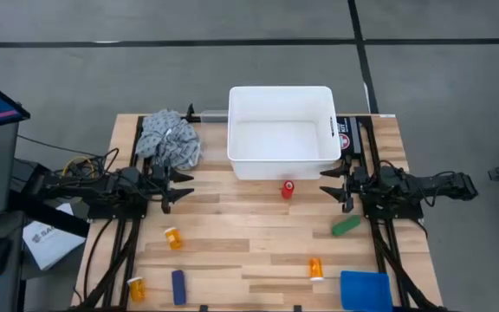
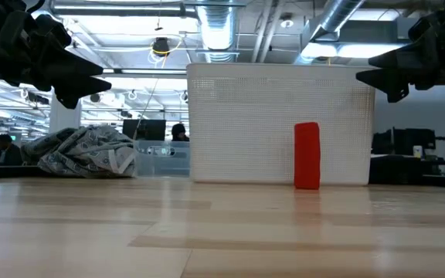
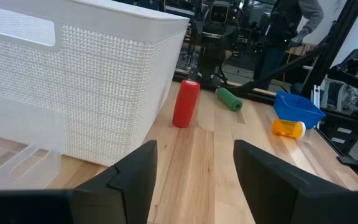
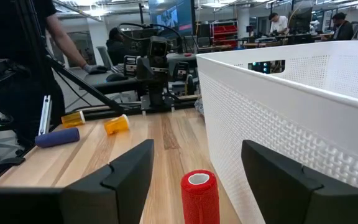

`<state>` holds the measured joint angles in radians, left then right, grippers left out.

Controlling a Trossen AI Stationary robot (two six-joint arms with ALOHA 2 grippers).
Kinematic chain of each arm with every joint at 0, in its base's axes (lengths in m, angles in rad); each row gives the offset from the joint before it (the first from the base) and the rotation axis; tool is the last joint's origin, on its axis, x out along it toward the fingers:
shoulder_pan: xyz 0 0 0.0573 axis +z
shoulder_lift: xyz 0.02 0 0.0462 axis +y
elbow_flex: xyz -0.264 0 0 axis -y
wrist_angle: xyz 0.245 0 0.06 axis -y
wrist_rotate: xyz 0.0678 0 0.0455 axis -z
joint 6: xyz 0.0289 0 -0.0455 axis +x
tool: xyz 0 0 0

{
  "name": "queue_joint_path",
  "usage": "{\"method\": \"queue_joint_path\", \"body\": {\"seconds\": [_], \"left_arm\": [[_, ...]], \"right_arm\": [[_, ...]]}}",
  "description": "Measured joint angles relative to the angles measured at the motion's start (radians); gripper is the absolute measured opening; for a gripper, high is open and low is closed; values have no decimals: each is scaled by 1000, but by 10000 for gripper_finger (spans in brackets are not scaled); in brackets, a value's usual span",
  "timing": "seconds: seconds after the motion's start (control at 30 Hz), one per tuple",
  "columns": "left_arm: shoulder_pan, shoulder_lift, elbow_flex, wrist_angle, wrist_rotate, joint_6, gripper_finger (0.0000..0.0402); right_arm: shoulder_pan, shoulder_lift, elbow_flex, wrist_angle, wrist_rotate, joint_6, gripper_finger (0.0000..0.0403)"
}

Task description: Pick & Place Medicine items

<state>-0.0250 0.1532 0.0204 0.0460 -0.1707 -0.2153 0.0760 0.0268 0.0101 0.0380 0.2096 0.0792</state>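
3 pill bottles (image 1: 173,237) (image 1: 136,288) (image 1: 316,268) loose on desk (image 1: 232,225), none in bin (image 1: 281,165); left jaws (image 1: 183,188) and right jaws (image 1: 329,191) released, nothing grasped.

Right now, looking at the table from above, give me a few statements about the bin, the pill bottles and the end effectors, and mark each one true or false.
1. The white bin already holds a pill bottle. False: its inside shows nothing; the pill bottles lie on the table.
2. The red cylinder stands upright just in front of the bin. True.
3. The left end effector is gripping the grey rag. False: it is open, holding nothing.
4. The right end effector is open and empty. True.
5. The green cylinder lies inside the bin. False: it lies on the table by the right arm.
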Motion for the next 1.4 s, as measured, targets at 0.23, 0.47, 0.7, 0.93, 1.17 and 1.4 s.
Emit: {"method": "queue_joint_path", "body": {"seconds": [0.23, 0.47, 0.7, 0.93, 1.17, 1.4], "left_arm": [[0, 0, 0, 0, 0, 0, 204], [0, 0, 0, 0, 0, 0, 204], [0, 0, 0, 0, 0, 0, 204], [0, 1, 0, 28, -5, 5, 204], [0, 8, 0, 180, -6, -107, 204], [0, 8, 0, 304, -15, -196, 204]], "right_arm": [[0, 0, 0, 0, 0, 0, 240], [0, 0, 0, 0, 0, 0, 240], [0, 0, 0, 0, 0, 0, 240], [0, 0, 0, 0, 0, 0, 240], [0, 0, 0, 0, 0, 0, 240], [0, 0, 0, 0, 0, 0, 240]]}}
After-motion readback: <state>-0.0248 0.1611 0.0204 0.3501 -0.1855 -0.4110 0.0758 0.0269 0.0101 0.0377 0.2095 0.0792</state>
